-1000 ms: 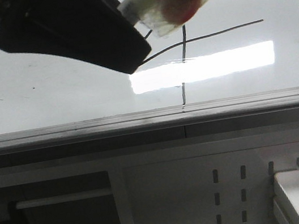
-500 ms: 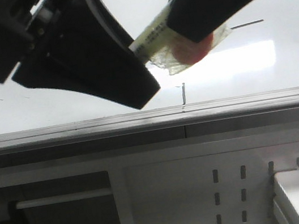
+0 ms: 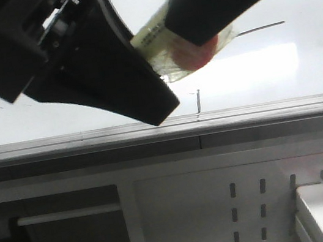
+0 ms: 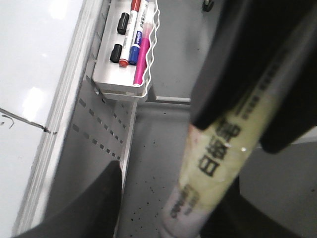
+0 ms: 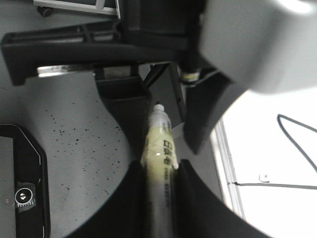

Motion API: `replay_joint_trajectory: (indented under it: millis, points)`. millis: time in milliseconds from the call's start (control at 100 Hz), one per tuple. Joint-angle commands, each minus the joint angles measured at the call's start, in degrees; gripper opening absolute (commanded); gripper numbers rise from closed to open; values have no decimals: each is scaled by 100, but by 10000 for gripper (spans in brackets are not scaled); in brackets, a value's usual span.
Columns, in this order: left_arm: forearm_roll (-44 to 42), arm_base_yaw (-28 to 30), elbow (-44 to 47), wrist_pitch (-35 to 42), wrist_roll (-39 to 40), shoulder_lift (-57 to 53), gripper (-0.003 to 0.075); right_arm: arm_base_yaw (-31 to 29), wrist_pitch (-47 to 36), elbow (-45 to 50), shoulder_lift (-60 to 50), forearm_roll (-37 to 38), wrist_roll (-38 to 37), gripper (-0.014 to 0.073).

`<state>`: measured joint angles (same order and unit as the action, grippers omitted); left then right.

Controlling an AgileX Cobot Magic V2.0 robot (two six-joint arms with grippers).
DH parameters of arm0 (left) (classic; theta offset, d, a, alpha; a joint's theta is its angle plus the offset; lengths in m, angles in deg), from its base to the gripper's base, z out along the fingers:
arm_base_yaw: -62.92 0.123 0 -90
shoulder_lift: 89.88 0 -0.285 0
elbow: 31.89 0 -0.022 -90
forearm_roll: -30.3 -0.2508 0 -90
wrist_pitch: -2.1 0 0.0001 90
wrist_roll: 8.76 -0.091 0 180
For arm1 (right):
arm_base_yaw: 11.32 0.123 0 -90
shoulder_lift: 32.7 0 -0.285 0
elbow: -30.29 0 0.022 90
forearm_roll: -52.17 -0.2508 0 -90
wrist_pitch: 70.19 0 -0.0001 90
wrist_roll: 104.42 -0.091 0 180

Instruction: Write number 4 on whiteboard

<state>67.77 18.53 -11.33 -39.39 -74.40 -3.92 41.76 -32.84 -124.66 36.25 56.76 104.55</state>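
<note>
The whiteboard (image 3: 35,105) fills the upper front view above its grey edge strip. The number 4 (image 3: 261,28) is mostly covered by the arms; only the end of its horizontal stroke and the foot of its stem show. Its lines also show in the right wrist view (image 5: 297,136). My right gripper (image 3: 194,22) is shut on a yellowish-taped marker (image 5: 158,158) with a red end. My left gripper (image 3: 163,96) is open, and the marker's white tip lies between its jaws, one finger (image 4: 96,208) well apart from the barrel (image 4: 218,158).
A white wire tray (image 3: 307,214) holding several markers hangs on the grey perforated panel (image 3: 250,205) below the board; it also shows in the left wrist view (image 4: 106,82). A black device (image 5: 22,193) lies on the speckled grey surface.
Both grippers have come lower in front of the board. The left gripper has moved right and down around the marker's tip, and the arms now cover the crossing of the 4.
</note>
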Motion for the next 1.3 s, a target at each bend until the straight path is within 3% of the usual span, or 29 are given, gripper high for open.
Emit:
replay_joint_trajectory:
  millis: [0, 130, 450, 540, 690, 790, 990, 1130, 1250, 1290]
  points:
    - [282, -37, -191, 362, 15, -147, 179, 25, -334, -144, -40, -94, 51, -66]
    - [355, -37, -191, 362, 15, -147, -20, 25, -325, -144, -40, -94, 51, -66]
    - [392, -37, -191, 371, 15, -147, -20, 25, -337, -144, -40, -105, 51, -50]
    - [392, -37, -191, 344, 15, -147, -20, 9, -346, -144, -40, -104, 51, 62]
    - [392, -24, -180, 291, 98, -147, -20, -12, -358, -144, -121, -58, 40, 401]
    - [392, -24, -149, 291, 321, -147, -20, -12, -371, -210, -318, -58, -86, 496]
    - [392, -24, 153, 821, 823, -147, -20, -130, -424, -218, -870, -28, -397, 400]
    - [392, -24, 482, 1824, 1651, -147, -20, -591, -424, -218, -1148, -21, -682, 188]
    - [798, -24, 764, 3060, 2149, -147, -20, -985, -435, -207, -1325, -32, -801, -73]
    - [1029, -24, 824, 3415, 2159, -147, -20, -1064, -435, -207, -1348, -32, -799, -63]
